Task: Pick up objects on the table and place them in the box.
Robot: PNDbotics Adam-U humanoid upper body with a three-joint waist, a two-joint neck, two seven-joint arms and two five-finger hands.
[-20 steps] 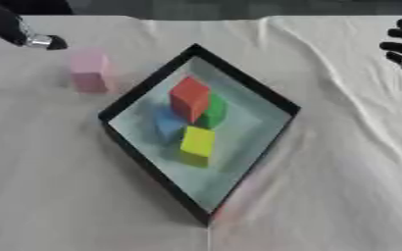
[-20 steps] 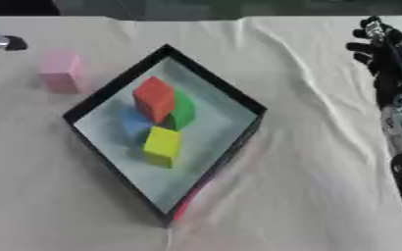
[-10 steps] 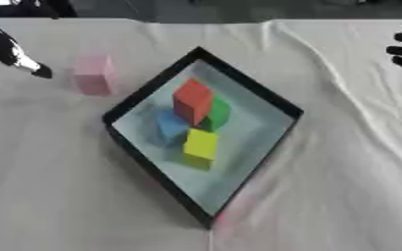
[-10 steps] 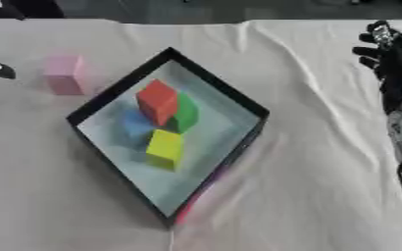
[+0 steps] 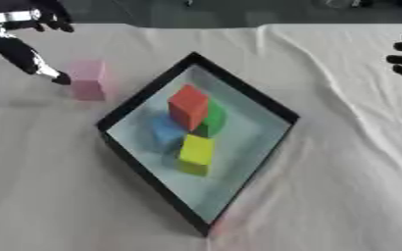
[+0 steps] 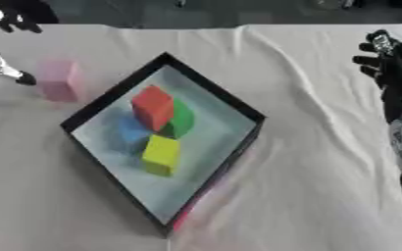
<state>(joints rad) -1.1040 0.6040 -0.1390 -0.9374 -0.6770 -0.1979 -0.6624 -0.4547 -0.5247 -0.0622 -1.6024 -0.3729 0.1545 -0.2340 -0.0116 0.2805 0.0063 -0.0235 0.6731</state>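
Observation:
A pink block stands on the white cloth just left of the black-rimmed box. In the box lie a red block, a green piece, a blue piece and a yellow block. My left hand comes in from the upper left with straight fingers, its fingertip right beside the pink block's left side; touching or not is unclear. My right hand hangs at the right edge, fingers spread, holding nothing.
The white cloth covering the table is wrinkled, with folds running down the right side. A dark strip lies beyond the table's far edge.
My left hand has come down and rightward from the top left corner toward the pink block. The right hand has stayed at the right edge.

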